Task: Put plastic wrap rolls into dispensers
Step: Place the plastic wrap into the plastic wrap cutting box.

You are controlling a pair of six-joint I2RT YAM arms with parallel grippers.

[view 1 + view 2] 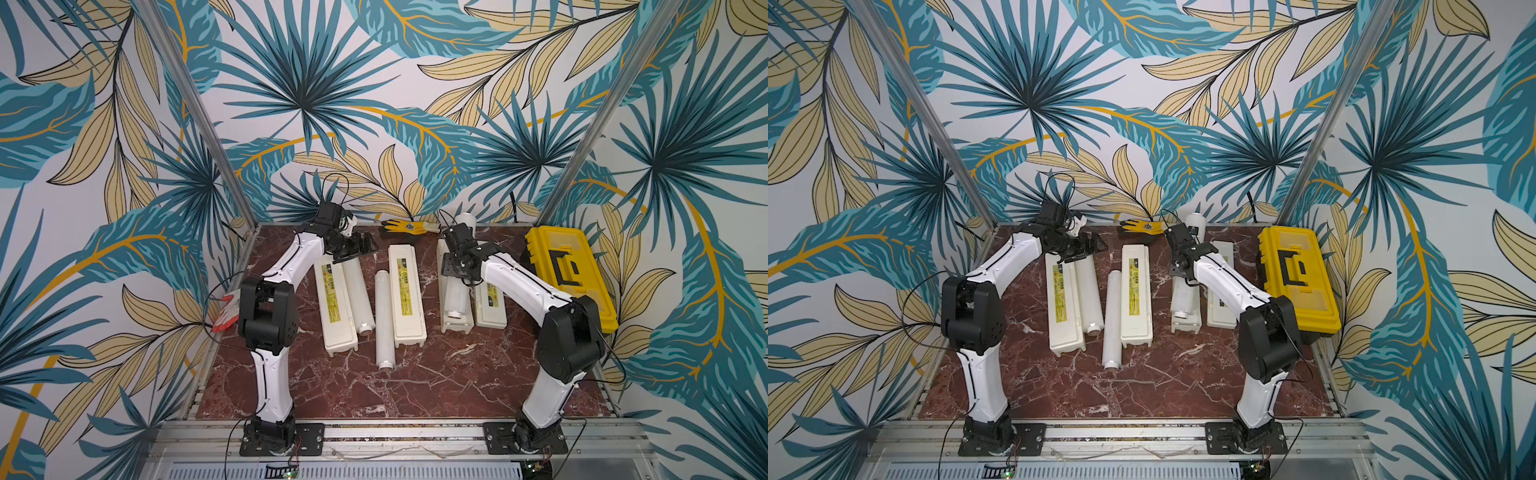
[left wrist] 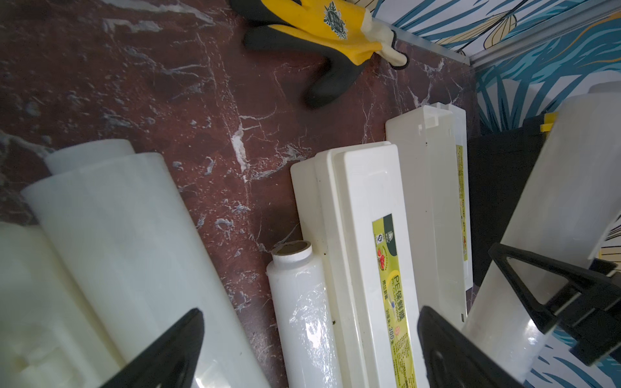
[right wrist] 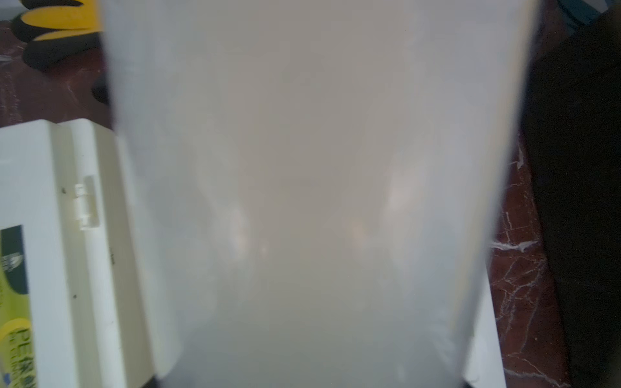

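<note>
Two arms point(image 1: 286, 266) point(image 1: 511, 278) over three dispensers point(image 1: 334, 307) point(image 1: 407, 299) point(image 1: 490, 309), three rolls point(image 1: 357, 299) point(image 1: 384, 320) point(image 1: 456, 296): left hand point(image 1: 365, 246) open, right hand point(image 1: 456, 272) gripping one roll.

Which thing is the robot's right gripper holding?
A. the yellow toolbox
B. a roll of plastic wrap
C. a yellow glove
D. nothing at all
B: the right gripper is closed on a roll of plastic wrap, whose near end is above the open box.

Lab booth: leaf-print walls point(image 1: 374, 62), aluminium frame point(image 1: 198, 112)
</note>
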